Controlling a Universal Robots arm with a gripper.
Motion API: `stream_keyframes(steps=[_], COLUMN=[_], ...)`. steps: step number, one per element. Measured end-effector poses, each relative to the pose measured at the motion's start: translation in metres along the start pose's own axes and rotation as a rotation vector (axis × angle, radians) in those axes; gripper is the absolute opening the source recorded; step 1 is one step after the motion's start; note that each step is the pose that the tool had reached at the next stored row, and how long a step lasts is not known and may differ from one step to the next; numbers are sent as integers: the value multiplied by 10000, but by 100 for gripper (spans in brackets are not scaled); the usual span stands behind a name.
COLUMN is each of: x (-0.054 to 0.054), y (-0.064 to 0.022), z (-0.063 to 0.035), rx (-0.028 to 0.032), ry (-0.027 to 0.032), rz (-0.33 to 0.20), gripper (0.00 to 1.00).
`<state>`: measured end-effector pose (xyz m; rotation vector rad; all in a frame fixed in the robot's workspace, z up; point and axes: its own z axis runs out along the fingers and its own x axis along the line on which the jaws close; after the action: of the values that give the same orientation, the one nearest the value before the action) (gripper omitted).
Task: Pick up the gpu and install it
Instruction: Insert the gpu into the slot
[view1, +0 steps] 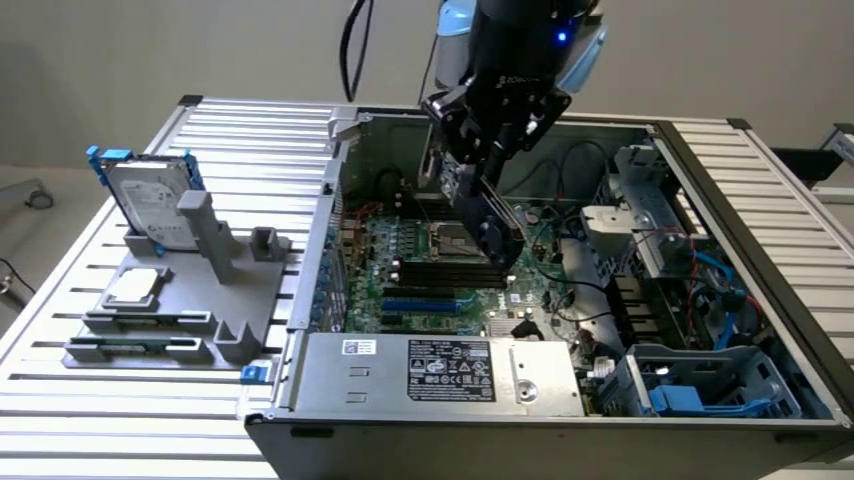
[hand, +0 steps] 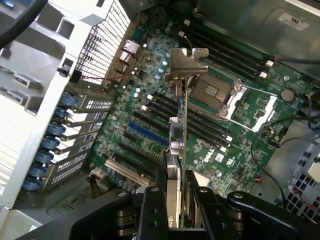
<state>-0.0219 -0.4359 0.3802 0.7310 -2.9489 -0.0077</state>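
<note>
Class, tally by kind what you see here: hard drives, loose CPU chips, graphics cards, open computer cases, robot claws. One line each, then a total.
hard drive: 1
CPU chip: 1
gpu: 1
computer case: 1
claw, shut on the gpu: 1
Total: 5

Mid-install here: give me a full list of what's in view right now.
gpu: one, dark with silver bracket, edge-on over the motherboard
motherboard: one, green, inside the case
case: one, grey, open, on the table
power supply: one, silver, case's near side
hard drive: one, silver with blue rails, upright on the fixture
CPU chip: one, silver, flat on the fixture
fixture: one, grey, exterior view's left
table: one, slatted metal
tool: one, black, shut on the gpu
</note>
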Motion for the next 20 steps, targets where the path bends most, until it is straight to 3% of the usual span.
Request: stream_keyframes(steps=[15, 20], x=[-8, -12], y=[-2, -3], z=[79, 114], rx=[-182, -143], ry=[-222, -214], rz=[-2660, -3566], gripper=[26, 26])
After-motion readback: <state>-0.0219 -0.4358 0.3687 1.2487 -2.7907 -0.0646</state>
